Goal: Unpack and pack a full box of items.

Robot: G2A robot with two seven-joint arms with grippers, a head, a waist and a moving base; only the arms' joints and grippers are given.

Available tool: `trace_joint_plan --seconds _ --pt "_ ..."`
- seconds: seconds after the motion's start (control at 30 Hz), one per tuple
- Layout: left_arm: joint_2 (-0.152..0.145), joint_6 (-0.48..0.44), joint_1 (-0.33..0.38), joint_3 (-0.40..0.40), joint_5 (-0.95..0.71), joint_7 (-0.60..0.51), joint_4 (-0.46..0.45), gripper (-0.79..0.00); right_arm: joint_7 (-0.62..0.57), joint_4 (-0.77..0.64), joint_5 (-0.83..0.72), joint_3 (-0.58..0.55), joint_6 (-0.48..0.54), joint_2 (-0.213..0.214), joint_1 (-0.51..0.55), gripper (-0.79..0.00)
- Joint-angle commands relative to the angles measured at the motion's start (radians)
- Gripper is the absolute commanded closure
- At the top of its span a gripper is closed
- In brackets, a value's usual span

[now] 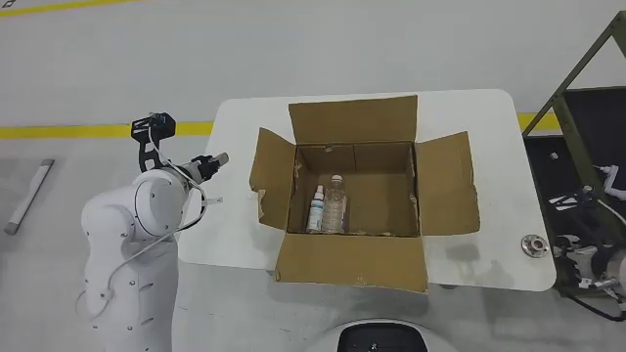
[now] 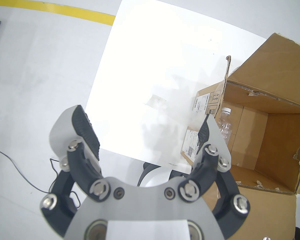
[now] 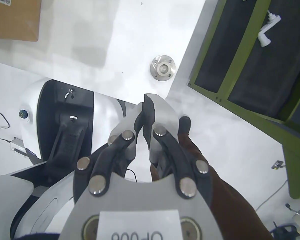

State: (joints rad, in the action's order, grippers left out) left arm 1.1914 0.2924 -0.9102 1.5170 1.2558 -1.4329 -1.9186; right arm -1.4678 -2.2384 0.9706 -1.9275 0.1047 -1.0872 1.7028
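Left hand (image 2: 142, 116) wide apart at the surface's (image 1: 245, 127) left edge; right hand (image 3: 144, 101) closed together, nothing between. Open cardboard box (image 1: 352, 119) mid-surface. Top view: clear bottle (image 1: 335, 205) and small white bottle (image 1: 315, 211) inside (left wrist view: clear one, partly behind a flap).

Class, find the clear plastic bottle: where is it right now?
In the top view, the clear plastic bottle sits inside the open cardboard box, in the half of its floor on the robot's left, right beside a smaller white bottle.
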Motion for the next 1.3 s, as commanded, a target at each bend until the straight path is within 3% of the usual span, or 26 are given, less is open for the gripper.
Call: trace_joint_plan --seconds 0.0,0.03,0.07,0.2,0.67,1.27 --pt "0.0 0.0 0.0 0.0 0.0 0.0 0.0 -0.785 0.041 0.042 0.015 0.021 -0.017 0.0 -0.004 0.0" --pt "0.0 0.0 0.0 0.0 0.0 0.0 0.0 -0.785 0.054 0.07 0.016 0.025 -0.023 0.0 -0.012 -0.065" --pt "0.0 0.0 0.0 0.0 0.0 0.0 0.0 -0.785 0.059 0.098 0.01 0.029 -0.029 0.0 -0.02 -0.219" --pt "0.0 0.0 0.0 0.0 0.0 0.0 0.0 -0.785 0.05 0.165 0.063 0.044 0.012 0.01 -0.078 -0.339" --pt "0.0 0.0 0.0 0.0 0.0 0.0 0.0 -0.785 0.098 0.428 0.161 0.171 0.042 0.023 -0.216 -0.354" --pt "0.0 0.0 0.0 0.0 0.0 0.0 0.0 -0.785 0.141 0.503 0.173 0.204 0.007 0.028 -0.234 -0.376"
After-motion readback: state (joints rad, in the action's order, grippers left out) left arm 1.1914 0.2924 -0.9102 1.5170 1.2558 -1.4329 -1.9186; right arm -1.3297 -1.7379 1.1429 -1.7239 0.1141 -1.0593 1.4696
